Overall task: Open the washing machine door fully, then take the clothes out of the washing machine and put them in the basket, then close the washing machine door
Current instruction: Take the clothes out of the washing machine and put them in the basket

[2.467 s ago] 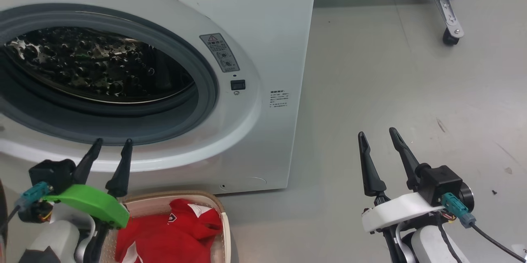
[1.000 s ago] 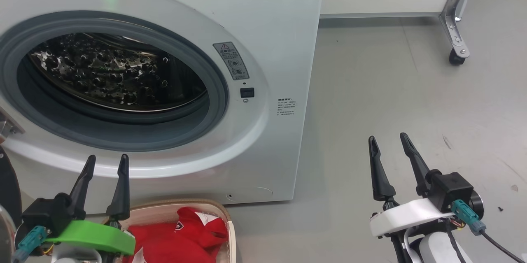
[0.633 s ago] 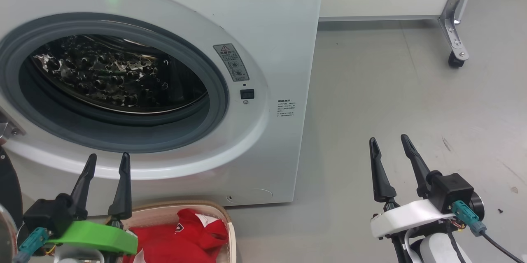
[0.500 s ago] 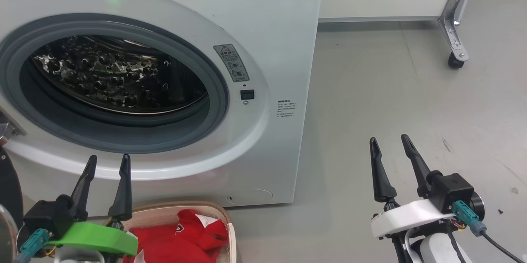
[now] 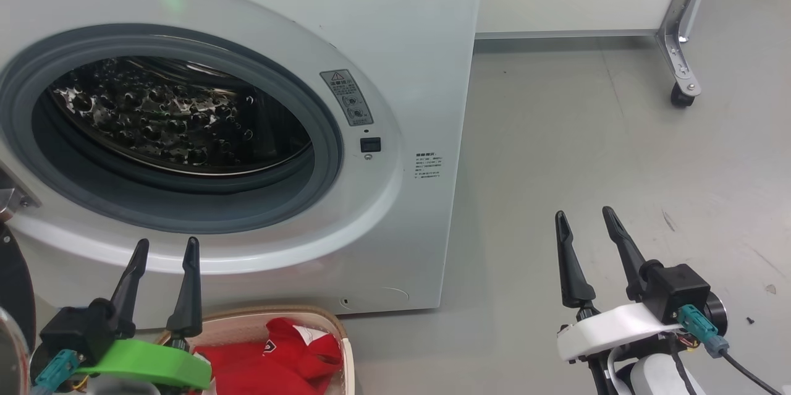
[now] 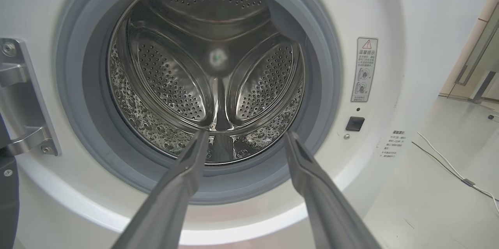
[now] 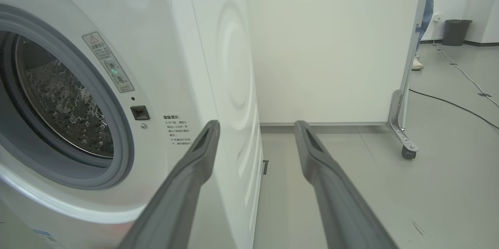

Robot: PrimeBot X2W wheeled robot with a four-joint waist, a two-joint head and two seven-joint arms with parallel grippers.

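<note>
You face the washing machine (image 5: 420, 42) with its round opening uncovered. The grey rubber ring (image 5: 321, 135) frames a drum (image 6: 212, 66) whose perforated steel wall and paddles are in plain sight. The washing machine door (image 5: 11, 284) shows as a sliver of black rim at the far left edge of the head view, swung clear of the opening, close to the metal hinge (image 6: 23, 97).

The clothes (image 5: 272, 355), red with white trim, lie in the basket (image 5: 343, 345), which stands on the floor just before the machine's lower front.

Your left pincer (image 5: 168, 240) hangs at the basket's left end in the head view, jaws apart and gripping nothing, fingers aimed at the drum mouth.

Your right pincer (image 5: 584, 212) is well to the right over bare grey floor (image 5: 587, 135), jaws likewise apart and empty. It points past the machine's right front corner towards a white partition (image 7: 331, 46) on a castor (image 5: 680, 97).
</note>
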